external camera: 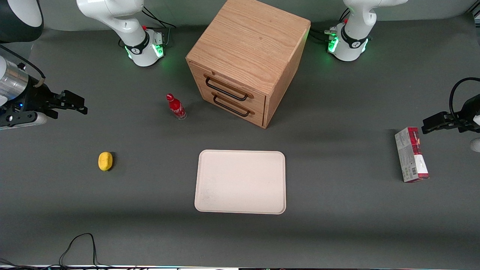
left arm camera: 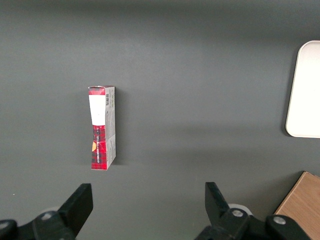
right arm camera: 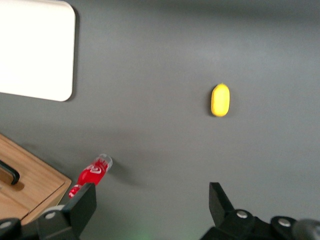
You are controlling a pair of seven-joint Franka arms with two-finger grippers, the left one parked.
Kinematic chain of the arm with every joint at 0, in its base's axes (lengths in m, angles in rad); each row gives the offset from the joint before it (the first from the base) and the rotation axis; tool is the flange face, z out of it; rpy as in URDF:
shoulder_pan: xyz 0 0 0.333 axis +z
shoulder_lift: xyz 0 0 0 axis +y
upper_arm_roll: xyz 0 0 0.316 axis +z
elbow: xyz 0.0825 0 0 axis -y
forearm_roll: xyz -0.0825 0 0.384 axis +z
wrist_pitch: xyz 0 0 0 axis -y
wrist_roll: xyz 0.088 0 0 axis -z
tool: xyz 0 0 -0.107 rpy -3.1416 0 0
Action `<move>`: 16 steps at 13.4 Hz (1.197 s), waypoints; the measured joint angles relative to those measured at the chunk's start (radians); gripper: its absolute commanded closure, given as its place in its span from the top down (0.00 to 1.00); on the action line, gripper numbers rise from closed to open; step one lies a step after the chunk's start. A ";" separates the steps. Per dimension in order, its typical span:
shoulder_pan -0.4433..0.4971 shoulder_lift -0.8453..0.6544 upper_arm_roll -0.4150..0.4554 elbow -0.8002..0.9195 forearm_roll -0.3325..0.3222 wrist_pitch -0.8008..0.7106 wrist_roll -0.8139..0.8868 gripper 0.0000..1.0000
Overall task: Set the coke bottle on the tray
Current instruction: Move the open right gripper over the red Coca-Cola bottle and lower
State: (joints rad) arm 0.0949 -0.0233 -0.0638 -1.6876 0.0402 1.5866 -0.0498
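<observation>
The coke bottle (external camera: 176, 107), small and red with a red cap and white script, stands upright on the grey table in front of the wooden drawer cabinet (external camera: 245, 60). It also shows in the right wrist view (right arm camera: 92, 175), partly hidden by one finger. The cream-white tray (external camera: 240, 182) lies flat nearer the front camera than the cabinet; a corner of it shows in the right wrist view (right arm camera: 35, 47). My gripper (external camera: 77, 105) hangs open and empty above the table at the working arm's end, well apart from the bottle; its fingers (right arm camera: 80, 207) stand wide apart.
A yellow lemon-like object (external camera: 105, 161) lies on the table nearer the front camera than the gripper, also in the right wrist view (right arm camera: 220, 100). A red-and-grey carton (external camera: 411, 154) lies toward the parked arm's end. A black cable (external camera: 78, 247) loops at the front edge.
</observation>
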 measured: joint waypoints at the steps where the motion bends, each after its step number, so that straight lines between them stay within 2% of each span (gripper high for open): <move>1: 0.005 0.000 0.011 0.002 0.001 -0.020 0.030 1.00; 3: 0.049 -0.002 0.049 0.009 0.004 -0.038 0.123 1.00; 8: 0.264 -0.004 0.077 0.050 0.004 -0.097 0.437 1.00; 13: 0.305 -0.007 0.077 0.012 0.028 -0.109 0.468 1.00; 16: 0.331 -0.055 0.077 -0.170 0.030 0.033 0.472 1.00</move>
State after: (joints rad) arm 0.4260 -0.0788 0.0131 -1.8580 0.0700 1.6191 0.4227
